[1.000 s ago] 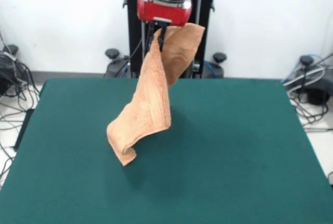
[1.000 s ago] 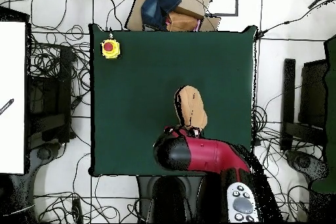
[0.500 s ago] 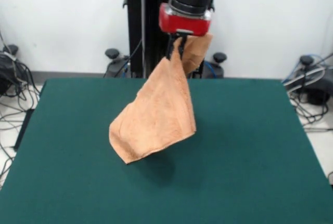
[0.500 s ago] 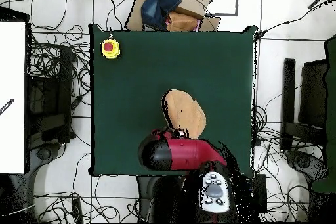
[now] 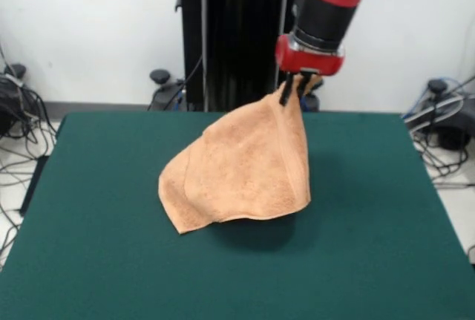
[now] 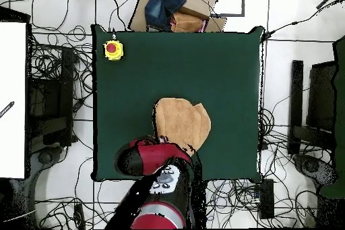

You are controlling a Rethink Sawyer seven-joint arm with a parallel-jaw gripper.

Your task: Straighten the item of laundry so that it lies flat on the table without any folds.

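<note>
One green desk (image 5: 356, 216), towel (image 5: 245, 171) draped tent-like mid-desk (lower edge touching the felt, still folded). Red arm's gripper (image 5: 293, 91) has jaws pinched on the towel's top corner, holding it up. Yellow button box (image 6: 112, 49) at a desk corner.

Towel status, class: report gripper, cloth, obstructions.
Gripper shut on towel corner, held high. Towel draped, low end on table, not flat. Nothing in the way.

Bare table (image 5: 356, 260) all round hanging towel (image 5: 245, 171), yellow button box (image 6: 113, 50) at one corner
</note>
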